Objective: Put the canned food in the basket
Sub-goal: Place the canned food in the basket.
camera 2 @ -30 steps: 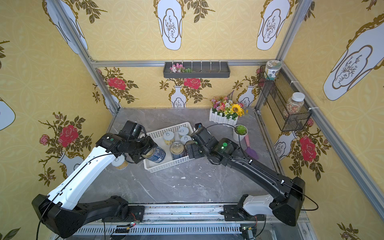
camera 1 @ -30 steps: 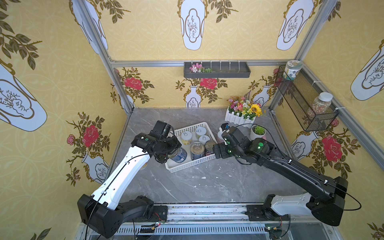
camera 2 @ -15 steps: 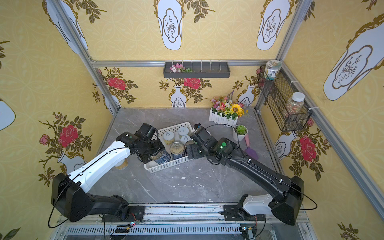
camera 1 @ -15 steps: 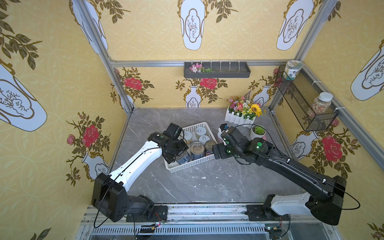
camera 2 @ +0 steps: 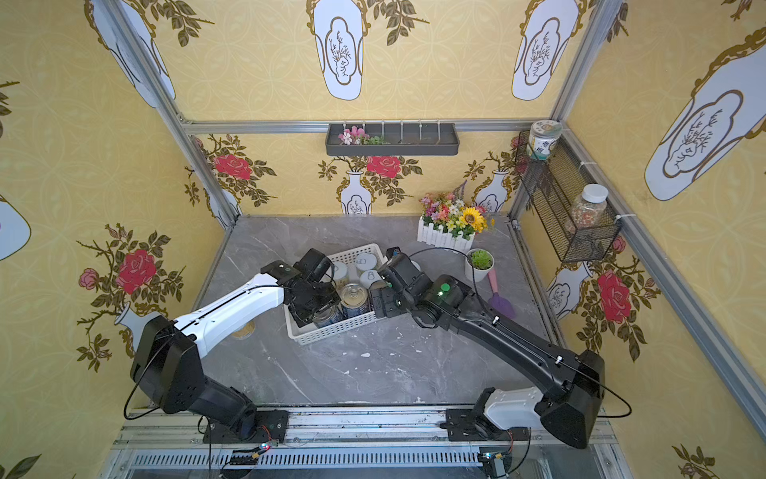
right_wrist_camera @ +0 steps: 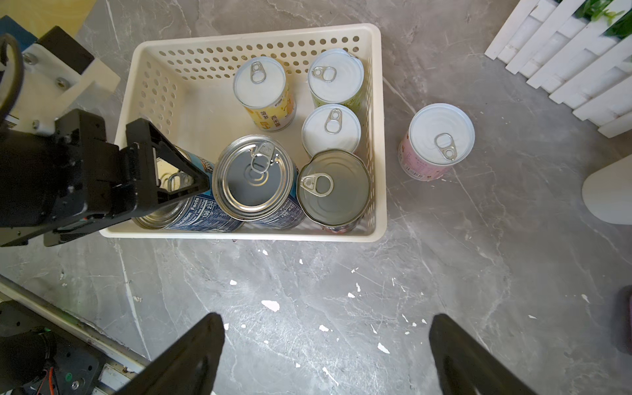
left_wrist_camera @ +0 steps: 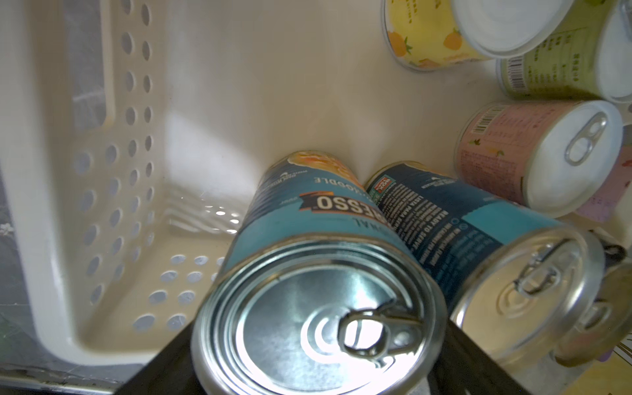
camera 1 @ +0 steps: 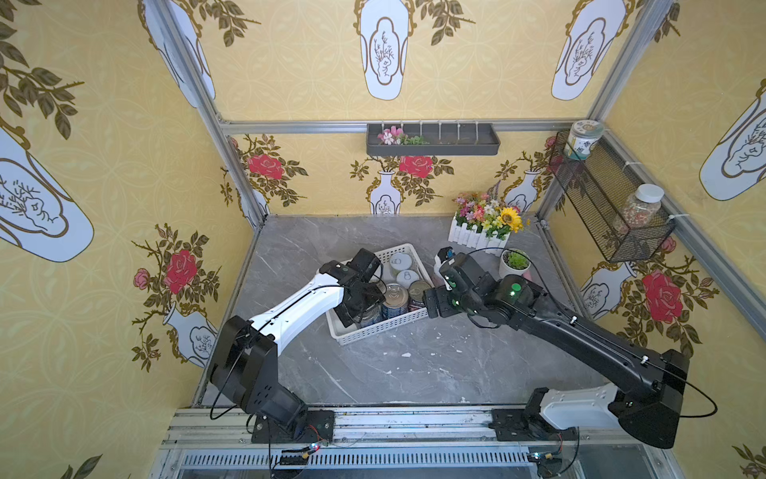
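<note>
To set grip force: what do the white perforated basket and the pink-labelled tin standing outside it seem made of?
White perforated basket: probably plastic, smooth, slightly glossy, moulded holes. Pink-labelled tin: likely metal, white-coated lid, shiny pull tab; label perhaps paper.

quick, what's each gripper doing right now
left gripper: closed on the blue can
right gripper: open, holding nothing

Six cans (right_wrist_camera: 254, 178) in one basket (right_wrist_camera: 239, 235), two more cans (right_wrist_camera: 437, 140) outside, two jars (camera 1: 640, 207), one succulent (camera 1: 515, 262).

Basket (right_wrist_camera: 239, 236) white, perforated; blue can (left_wrist_camera: 307, 212); pink can (right_wrist_camera: 431, 160); tabletop (right_wrist_camera: 342, 290) grey marble.
</note>
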### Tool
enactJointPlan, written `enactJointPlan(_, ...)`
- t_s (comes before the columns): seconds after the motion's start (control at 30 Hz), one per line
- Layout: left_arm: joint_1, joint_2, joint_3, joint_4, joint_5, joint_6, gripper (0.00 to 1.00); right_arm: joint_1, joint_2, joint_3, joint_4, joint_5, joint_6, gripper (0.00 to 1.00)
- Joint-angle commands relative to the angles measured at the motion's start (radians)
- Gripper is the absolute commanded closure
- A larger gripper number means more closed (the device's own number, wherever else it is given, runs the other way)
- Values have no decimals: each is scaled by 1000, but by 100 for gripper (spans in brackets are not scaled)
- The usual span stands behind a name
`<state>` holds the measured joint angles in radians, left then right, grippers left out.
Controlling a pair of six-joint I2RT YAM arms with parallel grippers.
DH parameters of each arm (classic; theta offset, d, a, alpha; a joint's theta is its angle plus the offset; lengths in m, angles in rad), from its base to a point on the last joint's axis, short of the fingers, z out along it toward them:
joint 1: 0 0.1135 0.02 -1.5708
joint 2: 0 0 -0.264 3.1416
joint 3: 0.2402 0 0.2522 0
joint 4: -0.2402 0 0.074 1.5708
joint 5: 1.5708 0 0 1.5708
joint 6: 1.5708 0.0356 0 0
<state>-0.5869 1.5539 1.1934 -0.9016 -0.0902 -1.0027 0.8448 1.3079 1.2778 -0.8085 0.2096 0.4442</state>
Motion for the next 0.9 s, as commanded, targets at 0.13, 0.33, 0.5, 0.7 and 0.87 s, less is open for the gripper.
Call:
enactJointPlan(0.13,-7,29,16,-4,17,5,46,1,7,2,25,-6,-1,3)
enactJointPlan(0.33,-8,40,26,-6,26,14,39,1,9,2,25,-7,0,3)
enactJointPlan(0.5,-8,30,43,-14,30,24,15,0,11,2,25,-7,-1,3)
enactJointPlan(0.7,-8,-21,80,-34,25,33,4,1,9,1,26,-6,-1,3)
enactJointPlan(0.87,-8,-75,97,-33,10,36,0,2,2,-3,29,-6,-2,3)
